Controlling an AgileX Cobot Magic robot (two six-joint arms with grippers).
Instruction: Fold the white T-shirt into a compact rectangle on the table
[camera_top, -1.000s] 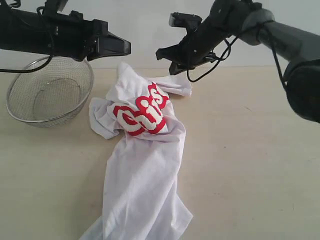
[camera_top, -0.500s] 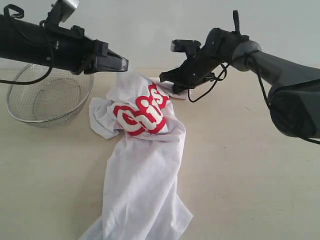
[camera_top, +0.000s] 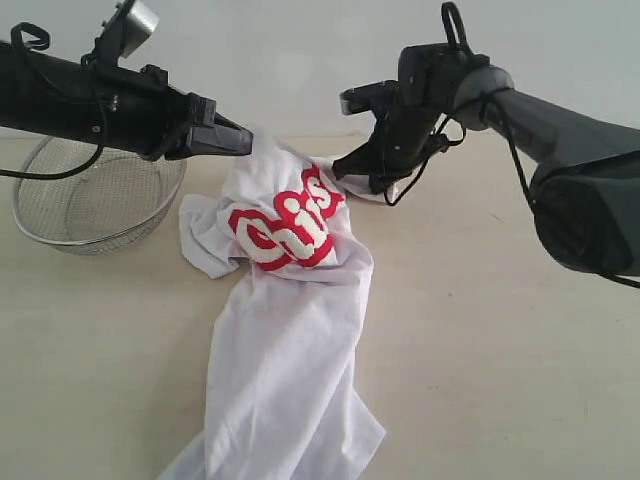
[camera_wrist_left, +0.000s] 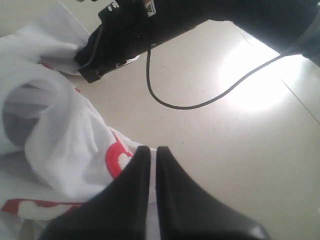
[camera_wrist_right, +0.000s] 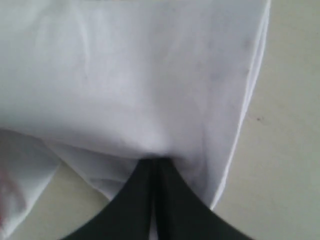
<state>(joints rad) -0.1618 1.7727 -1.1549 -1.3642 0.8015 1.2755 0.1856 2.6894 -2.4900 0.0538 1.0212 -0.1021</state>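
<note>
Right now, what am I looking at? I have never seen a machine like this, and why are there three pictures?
Two black robot arms, each ending in a two-fingered gripper. The wide picture comes from a camera off the arms; the other two from cameras on the wrists. On the table are a crumpled white T-shirt with red lettering and a wire-mesh bowl. The right gripper is shut, pinching the shirt. The left gripper is shut too, above the shirt's far end; it holds nothing.

The T-shirt (camera_top: 285, 340) lies on the table (camera_top: 500, 350), running from far side to near edge, with the wire-mesh bowl (camera_top: 95, 195) just left of its far end. The left gripper (camera_top: 245, 143) and right gripper (camera_top: 345, 168) flank that end.
</note>
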